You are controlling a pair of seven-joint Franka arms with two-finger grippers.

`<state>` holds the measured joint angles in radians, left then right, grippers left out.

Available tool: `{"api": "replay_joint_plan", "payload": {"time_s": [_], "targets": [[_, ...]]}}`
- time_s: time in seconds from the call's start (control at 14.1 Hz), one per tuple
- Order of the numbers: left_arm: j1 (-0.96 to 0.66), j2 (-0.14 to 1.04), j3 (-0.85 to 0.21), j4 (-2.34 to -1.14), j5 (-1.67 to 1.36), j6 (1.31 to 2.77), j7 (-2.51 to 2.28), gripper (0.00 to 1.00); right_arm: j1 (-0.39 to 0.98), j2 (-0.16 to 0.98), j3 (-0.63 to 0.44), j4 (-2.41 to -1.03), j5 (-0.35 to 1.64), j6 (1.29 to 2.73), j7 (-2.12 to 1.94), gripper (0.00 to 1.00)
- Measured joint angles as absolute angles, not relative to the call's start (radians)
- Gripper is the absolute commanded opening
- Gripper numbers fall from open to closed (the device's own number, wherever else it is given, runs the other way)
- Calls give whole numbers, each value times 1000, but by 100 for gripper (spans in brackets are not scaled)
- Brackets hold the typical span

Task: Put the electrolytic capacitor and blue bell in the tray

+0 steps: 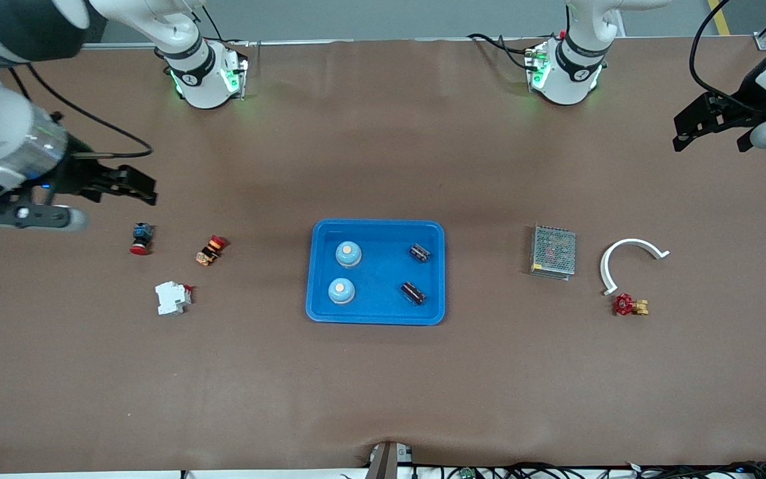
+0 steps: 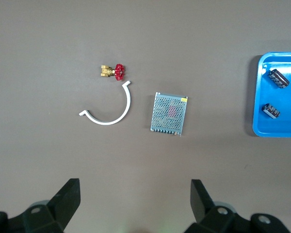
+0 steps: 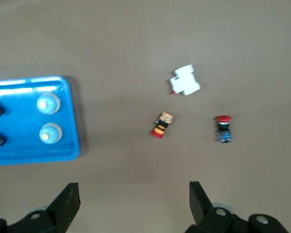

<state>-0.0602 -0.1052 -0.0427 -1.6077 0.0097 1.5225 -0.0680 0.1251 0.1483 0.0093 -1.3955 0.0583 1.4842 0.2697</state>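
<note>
A brown worktop [image 1: 383, 399] fills the scene, with cables along its edge nearest the front camera and the two arm bases at its farthest edge. Both arms hang raised over the worktop's ends, the right pincer [image 1: 131, 185] wide open and empty above a red-capped button [image 1: 141, 238], the left pincer [image 1: 709, 123] likewise wide and empty, higher than the white clip [image 1: 629, 259] and mesh box [image 1: 554, 251]. The blue tray [image 1: 376, 317] sits mid-worktop holding two pale-blue bells [image 1: 342, 290] toward the right arm's end and two dark capacitors [image 1: 413, 293] toward the left arm's end, all apart.
</note>
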Motion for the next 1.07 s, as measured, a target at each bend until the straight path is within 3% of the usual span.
{"api": "replay_joint_plan", "payload": {"time_s": [0.43,1.07], "targets": [[-60,-105,-43,-1608,10,1522,-68,100,7,72,9,-1406,59,1461,77,100],[-61,-105,-47,-1608,10,1522,-68,100,-55,-16,-28,-1491,59,1459,-17,100]]}}
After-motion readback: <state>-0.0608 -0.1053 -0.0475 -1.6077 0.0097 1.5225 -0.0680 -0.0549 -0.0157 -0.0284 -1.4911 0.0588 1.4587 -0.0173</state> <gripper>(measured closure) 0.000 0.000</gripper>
